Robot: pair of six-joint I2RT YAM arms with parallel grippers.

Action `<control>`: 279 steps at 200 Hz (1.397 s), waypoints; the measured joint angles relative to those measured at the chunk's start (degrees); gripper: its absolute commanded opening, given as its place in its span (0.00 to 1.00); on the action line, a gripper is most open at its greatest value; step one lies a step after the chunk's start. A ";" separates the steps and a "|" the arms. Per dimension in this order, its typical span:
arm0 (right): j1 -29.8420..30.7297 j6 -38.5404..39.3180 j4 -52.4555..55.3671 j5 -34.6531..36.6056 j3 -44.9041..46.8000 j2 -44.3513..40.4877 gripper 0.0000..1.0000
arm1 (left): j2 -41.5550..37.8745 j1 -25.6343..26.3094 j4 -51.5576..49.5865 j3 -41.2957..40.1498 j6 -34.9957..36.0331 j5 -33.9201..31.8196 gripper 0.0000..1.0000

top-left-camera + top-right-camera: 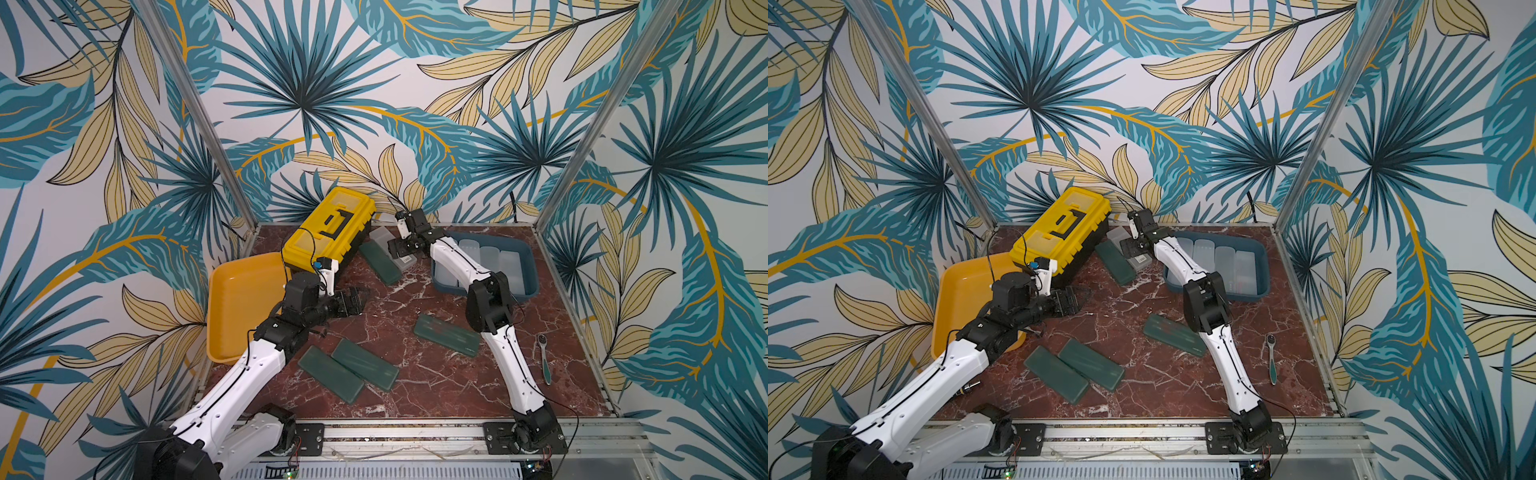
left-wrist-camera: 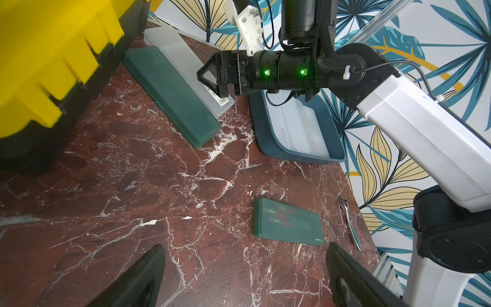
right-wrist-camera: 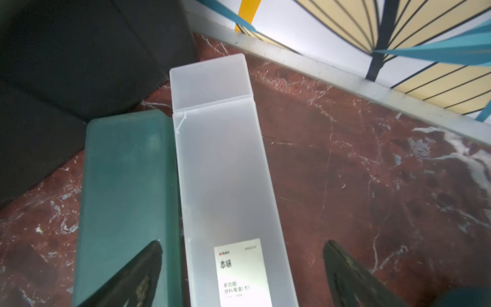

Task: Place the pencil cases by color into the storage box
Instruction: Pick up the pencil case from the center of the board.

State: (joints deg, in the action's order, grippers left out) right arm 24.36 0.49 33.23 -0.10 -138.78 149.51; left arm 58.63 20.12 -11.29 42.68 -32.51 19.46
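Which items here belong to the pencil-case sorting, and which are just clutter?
Job: dark green flat plastic cases; loose frosted white plastic case; more frosted white cases inside the blue plastic bin; probably the yellow plastic tray.
Lying about: yellow-and-black toolbox; teal-handled metal ratchet wrench.

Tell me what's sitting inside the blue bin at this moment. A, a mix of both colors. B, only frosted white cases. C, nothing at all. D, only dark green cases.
B: the blue bin holds only frosted white cases laid side by side, while the dark green cases all lie outside it.
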 measured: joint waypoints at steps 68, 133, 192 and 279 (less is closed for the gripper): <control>-0.07 0.00 3.52 -1.68 -0.55 1.46 0.95 | 0.52 -0.04 0.02 0.00 -0.33 0.59 0.95; -0.07 0.00 5.44 -2.80 -1.38 1.49 0.95 | 0.96 -0.07 0.00 0.00 -0.35 0.83 0.95; -0.07 -0.02 6.82 -2.73 -1.38 1.49 0.94 | 0.96 -0.07 0.09 0.00 -0.35 0.94 0.95; -0.07 -0.90 8.46 -2.49 -1.92 1.81 0.90 | 0.96 -0.09 0.44 0.00 -0.46 0.94 0.95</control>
State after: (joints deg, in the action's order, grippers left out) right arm 24.29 -0.40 41.69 -2.59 -140.70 151.33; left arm 59.59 20.03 -10.85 42.68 -32.97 20.40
